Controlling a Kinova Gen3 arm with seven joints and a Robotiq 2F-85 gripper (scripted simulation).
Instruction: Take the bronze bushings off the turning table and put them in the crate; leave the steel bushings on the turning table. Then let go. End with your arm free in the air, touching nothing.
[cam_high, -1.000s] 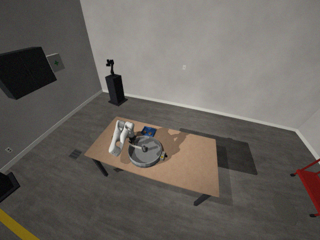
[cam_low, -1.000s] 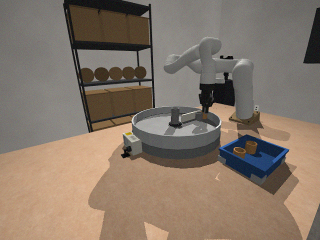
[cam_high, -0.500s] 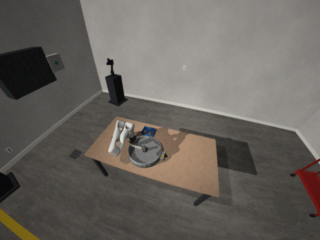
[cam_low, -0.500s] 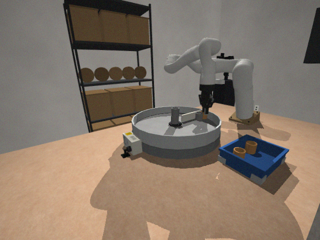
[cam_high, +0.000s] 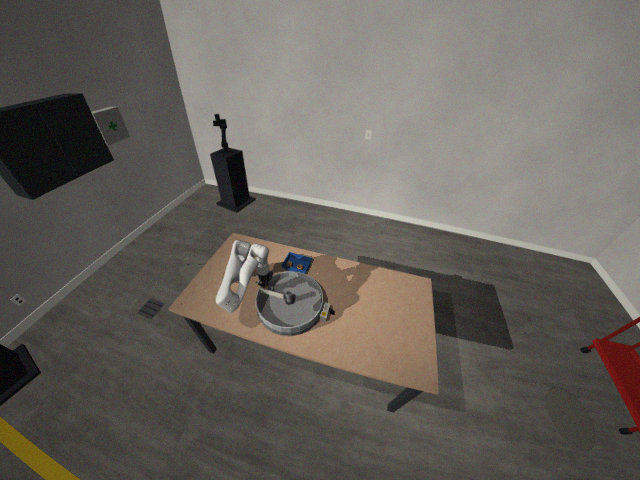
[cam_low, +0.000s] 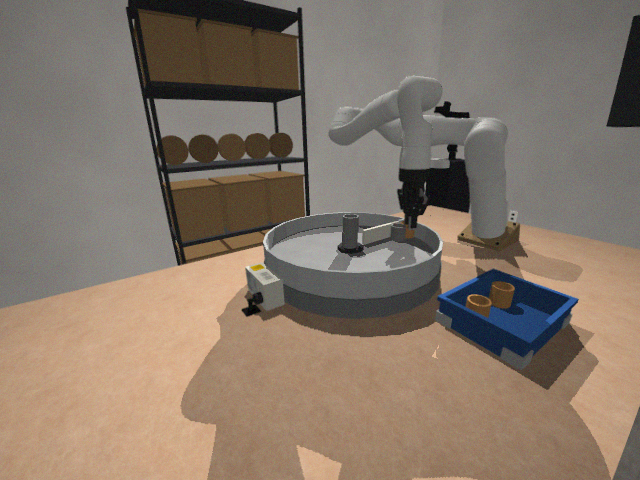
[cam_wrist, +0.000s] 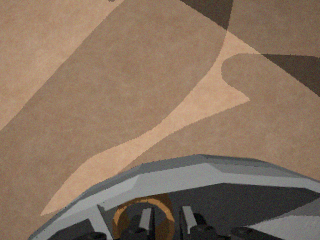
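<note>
- A bronze bushing (cam_low: 409, 233) (cam_wrist: 145, 201) stands on the turning table (cam_high: 289, 325) (cam_low: 356, 284) (cam_wrist: 200, 170), just inside its raised rim, hole facing up.
- Right over it, pointing down, is the gripper (cam_high: 265, 283) (cam_low: 410, 227) (cam_wrist: 167, 221). Its fingers are spread only a little, with a narrow gap between them and nothing pinched. From above, one fingertip lines up with the hole and the other lies outside the ring, probably so that they can close on the wall.
- Beside the bronze piece, on the far side from the crate, is a grey steel bushing (cam_low: 398, 232). It should stay; such a close neighbour probably explains the narrow spread, as wide fingers could knock it.
- A pale guide bar (cam_high: 273, 293) (cam_low: 377, 235) reaches from near the central post (cam_low: 350, 232) towards these pieces, perhaps to gather them near the rim.
- Just beside the turning table, the blue crate (cam_high: 305, 262) (cam_low: 480, 329) already holds two upright bronze bushings, one (cam_high: 290, 264) (cam_low: 501, 295) near the other (cam_high: 299, 267) (cam_low: 478, 304).
- The white arm (cam_high: 248, 268) (cam_low: 415, 134) arches over from its base. I judge that gripping and lifting straight up come next, then the crate, release and a clear retreat.
</note>
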